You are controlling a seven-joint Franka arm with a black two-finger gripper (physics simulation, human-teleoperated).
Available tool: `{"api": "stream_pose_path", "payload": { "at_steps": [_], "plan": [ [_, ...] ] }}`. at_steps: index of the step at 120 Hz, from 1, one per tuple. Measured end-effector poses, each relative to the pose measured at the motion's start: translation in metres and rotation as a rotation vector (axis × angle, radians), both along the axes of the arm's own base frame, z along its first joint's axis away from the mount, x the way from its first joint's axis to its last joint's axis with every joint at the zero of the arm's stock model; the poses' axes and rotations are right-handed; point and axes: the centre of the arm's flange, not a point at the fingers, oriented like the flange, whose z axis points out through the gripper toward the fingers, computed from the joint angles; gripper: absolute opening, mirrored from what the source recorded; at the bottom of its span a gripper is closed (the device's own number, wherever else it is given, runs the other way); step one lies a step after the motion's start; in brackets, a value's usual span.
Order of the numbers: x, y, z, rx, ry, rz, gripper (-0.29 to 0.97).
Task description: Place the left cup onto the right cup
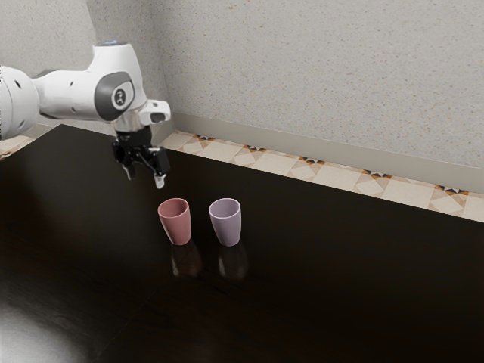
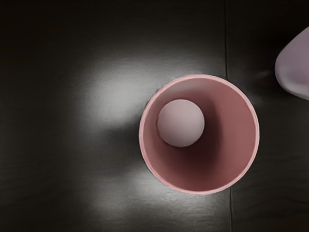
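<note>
Step in hand, as judged: approach for the grasp on the left cup. The tool [image 1: 144,172] hangs in the air above the counter [image 1: 340,295], fingers apart and holding nothing, at roughly 11 o'clock of the pink cup [image 1: 175,221] in the exterior view and clear of it. The pink cup is the left one. It stands on the counter with the purple cup [image 1: 225,221] just beside it at 3 o'clock, the two apart, not touching. The pink cup is upright, mouth facing straight up and narrower base down, so its long axis runs vertical; the wrist view looks nearly straight down that axis into the open mouth, with the base showing as a pale disc inside. Recommendation: descend along that vertical axis with one finger inside the rim and one outside, or straddle the wall, on the side away from the purple cup so the neighbour is not knocked. Close gently; a thin tapered wall may slip. Lift clear of the purple rim before travelling toward 3 o'clock, keeping the cup level for nesting.
</note>
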Motion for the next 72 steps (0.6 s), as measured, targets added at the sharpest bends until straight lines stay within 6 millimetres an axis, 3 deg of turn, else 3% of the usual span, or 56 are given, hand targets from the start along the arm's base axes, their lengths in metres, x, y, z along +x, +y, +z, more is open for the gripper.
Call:
{"api": "stream_pose_path", "payload": {
  "at_steps": [33,72],
  "plan": [
    [0.006,0.003,-0.018,0.016,0.002,-0.049,0.68],
    [0.018,0.009,-0.055,0.021,0.005,-0.085,0.67]
  ]
}}
